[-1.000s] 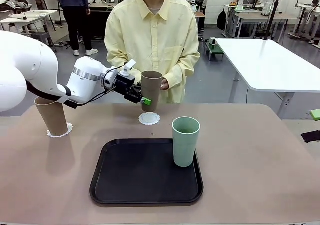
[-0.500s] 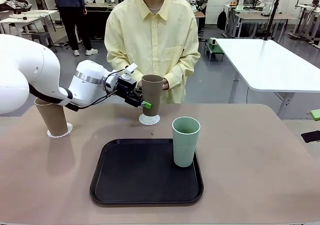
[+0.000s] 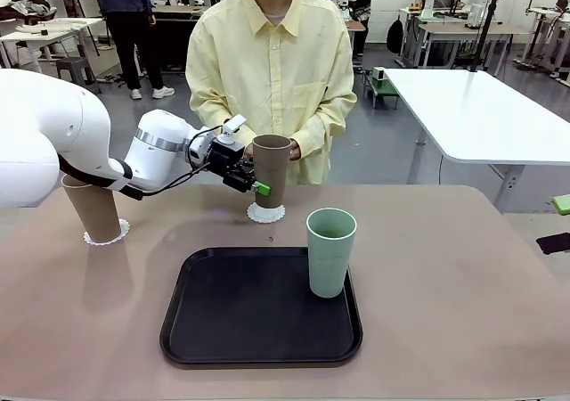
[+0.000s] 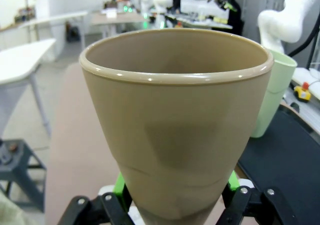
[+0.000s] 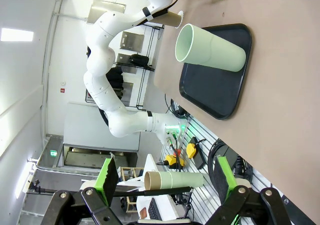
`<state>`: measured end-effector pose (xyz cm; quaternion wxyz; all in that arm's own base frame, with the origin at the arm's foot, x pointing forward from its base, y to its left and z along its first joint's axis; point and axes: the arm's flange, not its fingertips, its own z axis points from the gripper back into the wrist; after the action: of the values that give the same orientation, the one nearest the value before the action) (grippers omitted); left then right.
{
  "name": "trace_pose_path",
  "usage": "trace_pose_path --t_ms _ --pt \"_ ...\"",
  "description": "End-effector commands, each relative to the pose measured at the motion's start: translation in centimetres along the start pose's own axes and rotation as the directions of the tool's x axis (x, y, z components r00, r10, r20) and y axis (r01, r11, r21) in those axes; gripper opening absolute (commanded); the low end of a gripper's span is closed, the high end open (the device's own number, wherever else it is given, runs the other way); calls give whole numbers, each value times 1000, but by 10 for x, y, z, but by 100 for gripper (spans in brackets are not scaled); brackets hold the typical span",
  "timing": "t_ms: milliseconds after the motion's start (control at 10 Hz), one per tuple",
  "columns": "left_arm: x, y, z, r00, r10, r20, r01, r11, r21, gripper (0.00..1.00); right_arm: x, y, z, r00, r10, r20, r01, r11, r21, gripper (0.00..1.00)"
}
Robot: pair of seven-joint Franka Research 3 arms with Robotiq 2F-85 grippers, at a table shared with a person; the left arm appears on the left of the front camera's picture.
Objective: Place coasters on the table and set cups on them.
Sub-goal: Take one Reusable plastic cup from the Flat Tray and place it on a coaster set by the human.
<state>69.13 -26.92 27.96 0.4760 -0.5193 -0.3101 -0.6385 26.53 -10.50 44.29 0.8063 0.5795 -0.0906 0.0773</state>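
My left gripper (image 3: pixel 259 186) is shut on a brown cup (image 3: pixel 270 169), held upright with its base right at a white lacy coaster (image 3: pixel 266 213) on the far side of the table (image 3: pixel 463 276); I cannot tell if they touch. In the left wrist view that cup (image 4: pixel 175 130) stands between the green pads (image 4: pixel 120 185). A second brown cup (image 3: pixel 93 208) stands on a coaster (image 3: pixel 109 235) at the left. A mint green cup (image 3: pixel 330 251) stands on the black tray (image 3: pixel 258 321). My right gripper (image 5: pixel 165 180) is open and holds nothing, off the table's right side.
A person in a yellow shirt stands at the far edge, one hand (image 3: pixel 292 150) just behind the held cup. A white table (image 3: pixel 481 116) stands beyond at the right. The right wrist view shows the green cup (image 5: pixel 212 50) on the tray (image 5: pixel 220 95).
My left gripper has carried the brown cup slightly down and to the right, bringing its base onto the coaster's spot. The other cups, the tray and the right gripper have not moved.
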Motion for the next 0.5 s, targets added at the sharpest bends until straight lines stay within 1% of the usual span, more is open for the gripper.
trace_pose_path --t_ms 0,400 --pt "-3 13 2 999 -34 -24 33 999 -4 82 1 -1 1 1000 12 5 -12 1000 18 100" --pt "-14 19 0 999 -25 -33 25 1000 -17 82 1 -1 1 1000 12 5 -12 1000 18 100"
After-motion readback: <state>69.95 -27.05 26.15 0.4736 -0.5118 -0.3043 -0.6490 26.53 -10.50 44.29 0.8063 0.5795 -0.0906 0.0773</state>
